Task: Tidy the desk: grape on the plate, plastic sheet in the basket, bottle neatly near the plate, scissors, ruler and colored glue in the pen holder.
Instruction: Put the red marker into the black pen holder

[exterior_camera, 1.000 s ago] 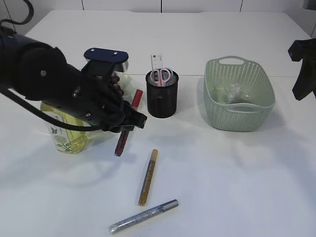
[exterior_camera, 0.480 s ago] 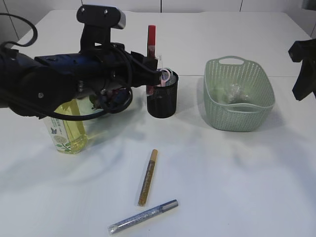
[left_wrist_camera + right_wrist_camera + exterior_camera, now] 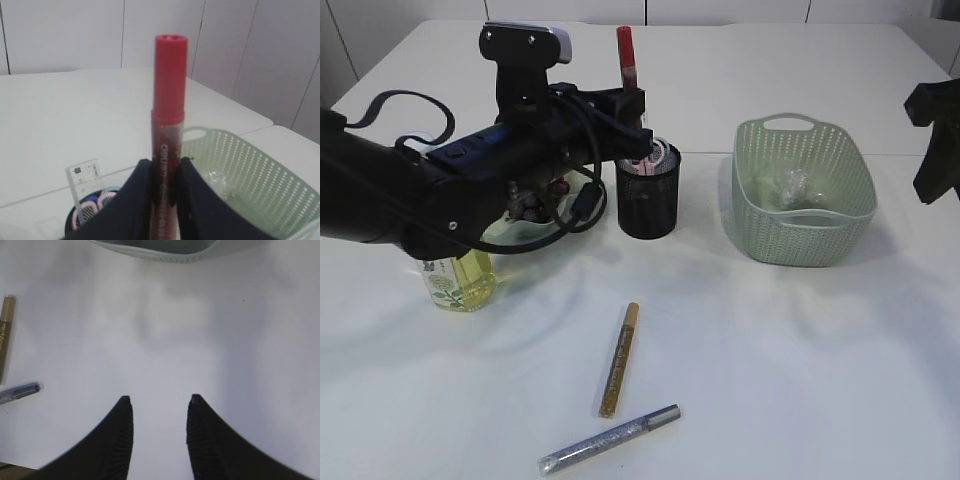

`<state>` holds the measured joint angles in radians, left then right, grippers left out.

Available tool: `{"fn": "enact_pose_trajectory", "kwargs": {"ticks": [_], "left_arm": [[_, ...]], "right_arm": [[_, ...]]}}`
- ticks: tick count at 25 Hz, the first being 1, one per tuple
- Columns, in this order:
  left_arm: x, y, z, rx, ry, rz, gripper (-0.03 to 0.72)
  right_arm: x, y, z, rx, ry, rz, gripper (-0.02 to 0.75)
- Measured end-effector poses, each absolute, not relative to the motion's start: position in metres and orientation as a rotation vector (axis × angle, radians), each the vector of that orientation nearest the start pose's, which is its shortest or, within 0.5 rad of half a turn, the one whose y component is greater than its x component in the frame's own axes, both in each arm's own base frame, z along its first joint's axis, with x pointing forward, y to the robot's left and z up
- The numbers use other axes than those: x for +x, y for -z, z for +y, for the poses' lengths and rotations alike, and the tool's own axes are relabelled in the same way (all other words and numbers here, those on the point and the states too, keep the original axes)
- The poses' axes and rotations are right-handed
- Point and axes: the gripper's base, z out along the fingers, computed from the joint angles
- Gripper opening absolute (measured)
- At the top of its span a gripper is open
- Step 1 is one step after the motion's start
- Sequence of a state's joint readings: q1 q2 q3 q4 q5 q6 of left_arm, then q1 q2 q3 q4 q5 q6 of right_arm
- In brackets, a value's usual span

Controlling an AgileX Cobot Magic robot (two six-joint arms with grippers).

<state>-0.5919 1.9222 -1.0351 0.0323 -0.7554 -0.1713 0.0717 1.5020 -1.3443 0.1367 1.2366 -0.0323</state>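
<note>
Left tool (image 3: pixel 164 172) clenched on the red glue stick (image 3: pixel 168 105), upright just above the pen holder (image 3: pixel 648 195). Light, stiff, smooth plastic; that mid-barrel hold looks right. Right tool (image 3: pixel 159 432) released, hovering over the worktop (image 3: pixel 175 335).

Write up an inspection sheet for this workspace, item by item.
Surface: white table, no spills seen.
Job's things: red glue stick upright over the pen holder, which holds scissors and a ruler; gold glue stick and silver glue stick lie on the table; plastic sheet in the basket; bottle and grapes behind the left arm.
Clutter: nothing seen.
Grippers: left tool clamps the red glue stick; right tool open, empty.
Cables: black cable loops along the left arm.
Surroundings: white wall panels.
</note>
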Motion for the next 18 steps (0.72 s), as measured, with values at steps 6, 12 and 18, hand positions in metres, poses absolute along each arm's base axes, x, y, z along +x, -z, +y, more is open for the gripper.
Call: {"fn": "enact_pose_trajectory", "kwargs": {"ticks": [6, 12, 18], "left_arm": [[0.370, -0.201, -0.237, 0.347, 0.579, 1.551, 0.116], [0.387, -0.186, -0.248, 0.351, 0.579, 1.549, 0.119], [0.401, -0.175, -0.257, 0.349, 0.580, 1.542, 0.123]], "right_arm": [[0.293, -0.325, 0.033, -0.115, -0.201, 2.872, 0.303], [0.293, -0.325, 0.033, -0.118, -0.201, 2.871, 0.303], [0.293, -0.325, 0.033, -0.121, -0.200, 2.871, 0.304]]}}
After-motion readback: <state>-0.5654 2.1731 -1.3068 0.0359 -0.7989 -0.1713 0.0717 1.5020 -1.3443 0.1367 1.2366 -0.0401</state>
